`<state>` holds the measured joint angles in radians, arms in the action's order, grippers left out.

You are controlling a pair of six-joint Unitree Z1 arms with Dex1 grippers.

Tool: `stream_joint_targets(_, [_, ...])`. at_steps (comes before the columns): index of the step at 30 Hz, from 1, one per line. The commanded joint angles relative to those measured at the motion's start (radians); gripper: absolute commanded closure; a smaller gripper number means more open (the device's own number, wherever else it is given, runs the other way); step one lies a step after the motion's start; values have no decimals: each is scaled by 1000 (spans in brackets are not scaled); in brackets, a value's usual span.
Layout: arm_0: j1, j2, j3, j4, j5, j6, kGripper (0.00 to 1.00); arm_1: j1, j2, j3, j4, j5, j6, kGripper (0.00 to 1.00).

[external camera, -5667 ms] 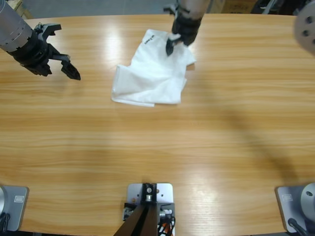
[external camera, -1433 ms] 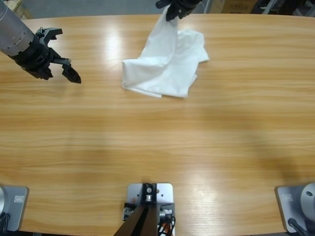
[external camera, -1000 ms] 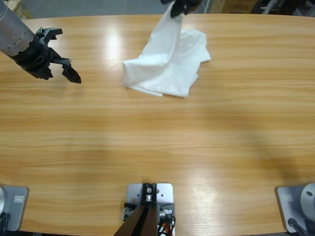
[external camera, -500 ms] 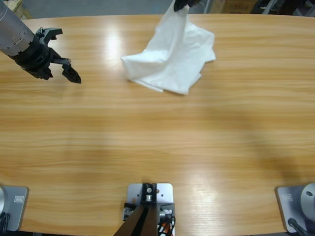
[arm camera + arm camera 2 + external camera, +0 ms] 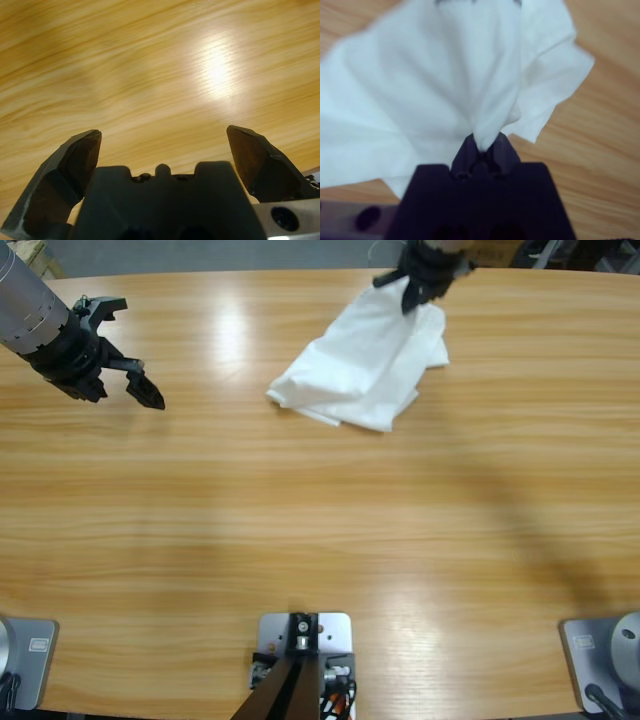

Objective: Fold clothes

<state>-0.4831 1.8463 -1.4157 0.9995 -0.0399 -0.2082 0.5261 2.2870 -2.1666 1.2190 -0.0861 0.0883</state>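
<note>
T-shirt (image 5: 365, 360) on table (image 5: 320, 540), far side

White T-shirt (image 5: 365, 360); black hands (image 5: 115, 365) (image 5: 418, 288); light-brown wood-grain table (image 5: 320, 530); silver-grey arm (image 5: 25, 305).

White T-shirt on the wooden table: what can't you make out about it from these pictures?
- White thin-fabric T-shirt: bunched in the high view, so sleeves and neck lettering are hidden by folds.
- Right tool: its tips are buried in fabric in the right wrist view.
- Left wrist view: shows only bare table, no shirt.
</note>
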Motion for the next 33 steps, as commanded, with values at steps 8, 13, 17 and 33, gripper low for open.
stream_joint_targets(8, [5, 40, 35, -13, -17, 13, 4, 4, 159, -195, 209, -41, 37, 0])
stream_joint_targets(13, [5, 41, 34, -13, -17, 13, 4, 35, 81, -317, 294, -86, 37, 0])
stream_joint_targets(17, [5, 39, 34, -13, -17, 13, 4, 168, 50, -442, 354, -30, 71, 0])
stream_joint_targets(33, [0, -4, 50, -13, -17, 13, 4, 414, 138, -377, 363, 70, 168, 0])
